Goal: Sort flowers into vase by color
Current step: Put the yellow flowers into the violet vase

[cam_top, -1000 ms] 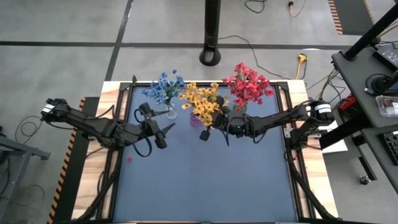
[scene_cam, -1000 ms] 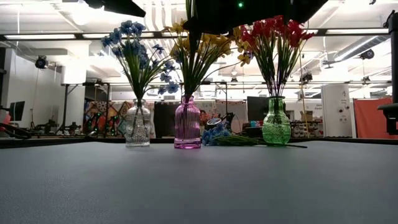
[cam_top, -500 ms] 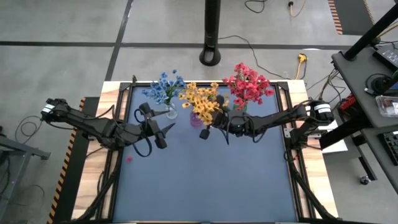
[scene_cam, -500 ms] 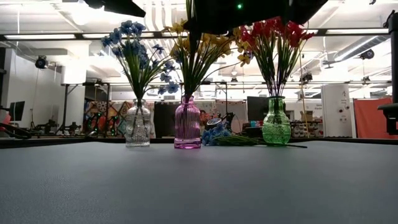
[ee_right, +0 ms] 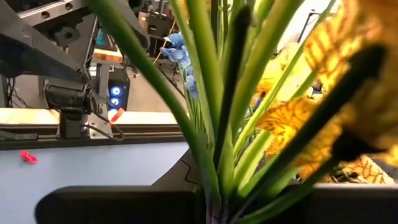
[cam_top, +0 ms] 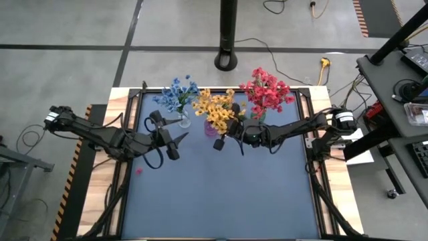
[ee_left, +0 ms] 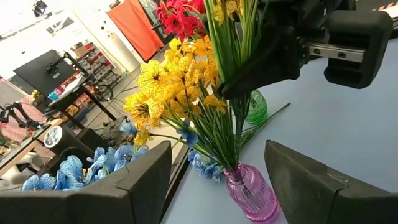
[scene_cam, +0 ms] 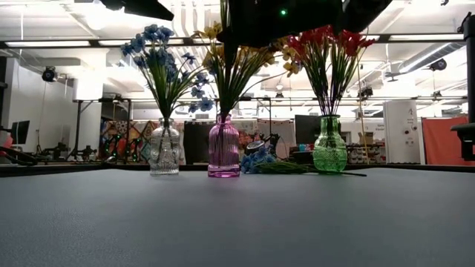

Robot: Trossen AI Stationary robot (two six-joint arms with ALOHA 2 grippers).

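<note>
Three vases stand in a row near the table's far edge. A clear vase point(scene_cam: 164, 154) holds blue flowers point(cam_top: 175, 94), a pink vase point(scene_cam: 223, 152) holds yellow flowers point(cam_top: 217, 110), and a green vase point(scene_cam: 329, 150) holds red flowers point(cam_top: 266, 90). One blue sprig point(scene_cam: 257, 161) lies flat on the table behind, between the pink and green vases. My right gripper point(cam_top: 227, 132) hangs above the pink vase, shut on the yellow bunch's green stems point(ee_left: 239, 81). My left gripper point(cam_top: 178, 144) hovers open in front of the clear vase, with nothing between its fingers. My right gripper pinches green stems of the yellow flowers point(ee_right: 214, 180) between its two fingers, well above the pink vase's mouth. The fingers point(ee_left: 261, 62) come level from the table's right and lie across the stems. The stems stand nearly upright with their lower ends in the vase.
A small red scrap point(cam_top: 138, 171) lies on the dark mat at the left. The near half of the mat point(cam_top: 221, 201) holds nothing else. A black pole foot point(cam_top: 227, 60) stands on the floor beyond the far edge.
</note>
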